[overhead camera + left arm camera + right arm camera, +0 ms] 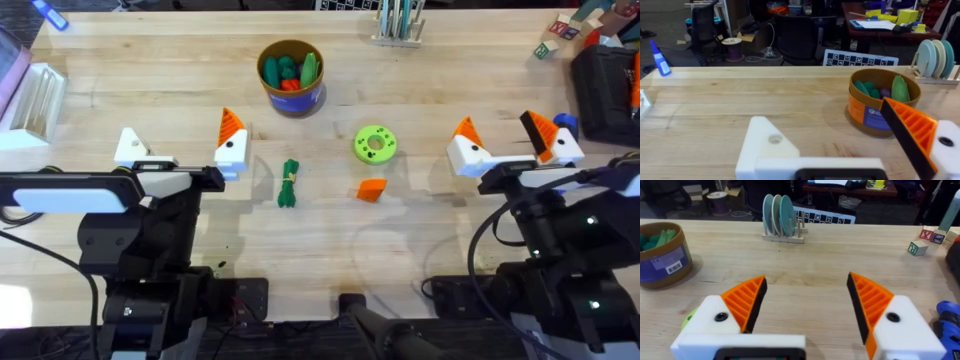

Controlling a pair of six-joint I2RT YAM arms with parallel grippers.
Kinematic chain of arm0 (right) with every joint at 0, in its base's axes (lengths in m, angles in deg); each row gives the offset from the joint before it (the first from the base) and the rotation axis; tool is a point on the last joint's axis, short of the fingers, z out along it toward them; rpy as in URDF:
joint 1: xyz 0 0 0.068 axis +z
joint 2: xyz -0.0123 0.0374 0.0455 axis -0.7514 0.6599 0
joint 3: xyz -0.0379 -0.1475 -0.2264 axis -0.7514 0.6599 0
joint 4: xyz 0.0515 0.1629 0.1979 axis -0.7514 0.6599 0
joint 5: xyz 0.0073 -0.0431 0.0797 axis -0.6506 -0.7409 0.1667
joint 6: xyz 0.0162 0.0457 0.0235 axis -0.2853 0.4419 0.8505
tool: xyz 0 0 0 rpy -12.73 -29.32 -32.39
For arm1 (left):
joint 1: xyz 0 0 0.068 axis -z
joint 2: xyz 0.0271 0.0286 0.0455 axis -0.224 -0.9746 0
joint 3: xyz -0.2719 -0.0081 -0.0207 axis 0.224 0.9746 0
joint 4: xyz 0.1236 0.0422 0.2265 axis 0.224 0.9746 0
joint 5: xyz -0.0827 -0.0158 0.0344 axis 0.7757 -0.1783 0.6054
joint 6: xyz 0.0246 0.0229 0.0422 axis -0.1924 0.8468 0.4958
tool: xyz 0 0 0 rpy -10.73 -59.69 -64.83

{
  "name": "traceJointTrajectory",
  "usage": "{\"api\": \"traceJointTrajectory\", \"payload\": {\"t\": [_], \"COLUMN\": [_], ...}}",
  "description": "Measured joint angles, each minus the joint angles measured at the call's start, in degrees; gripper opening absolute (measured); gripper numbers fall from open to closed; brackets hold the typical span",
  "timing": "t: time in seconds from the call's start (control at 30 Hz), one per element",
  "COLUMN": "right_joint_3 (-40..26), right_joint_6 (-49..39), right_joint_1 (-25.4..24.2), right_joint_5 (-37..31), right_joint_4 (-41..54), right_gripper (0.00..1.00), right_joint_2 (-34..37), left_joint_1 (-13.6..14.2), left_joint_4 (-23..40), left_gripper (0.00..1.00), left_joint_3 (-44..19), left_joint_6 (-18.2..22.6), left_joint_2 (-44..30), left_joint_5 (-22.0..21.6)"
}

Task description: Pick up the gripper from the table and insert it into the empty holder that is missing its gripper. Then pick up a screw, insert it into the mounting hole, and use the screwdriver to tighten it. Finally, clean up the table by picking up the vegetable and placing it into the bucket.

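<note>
Lying lengthwise front-to-back: vegetable (288, 184)

Black arms, white-and-orange fingers (745, 302)

A green holed disc (375, 144) lies before a plate rack (398, 24).

The table (420, 230) is evenly and brightly lit from above, and only soft, short shadows are cast beside the bucket (291, 77). A pale sheen is seen on the far planks. The room behind is dimmer. The arm bases are rendered dark and slightly blurred.
</note>
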Motion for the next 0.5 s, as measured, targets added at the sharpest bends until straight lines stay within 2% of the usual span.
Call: {"api": "traceJointTrajectory", "payload": {"t": [0.37,0.43,0.5], "right_joint_3": [0.0,-0.3,-1.8], "right_joint_6": [0.0,0.0,0.0], "right_joint_1": [0.0,0.0,0.0], "right_joint_5": [-1.0,-1.5,-1.7], "right_joint_4": [-0.5,-1.1,2.2], "right_gripper": [0.992,0.992,0.992], "right_joint_2": [0.0,0.0,0.2], "left_joint_1": [0.0,0.0,0.0], "left_joint_4": [0.4,2.9,7.9], "left_gripper": [0.986,0.986,0.986], "left_joint_3": [0.0,-0.6,-2.8], "left_joint_6": [-0.2,-0.5,-1.8], "left_joint_2": [0.0,0.0,-0.3], "left_joint_5": [0.0,0.0,0.0]}}
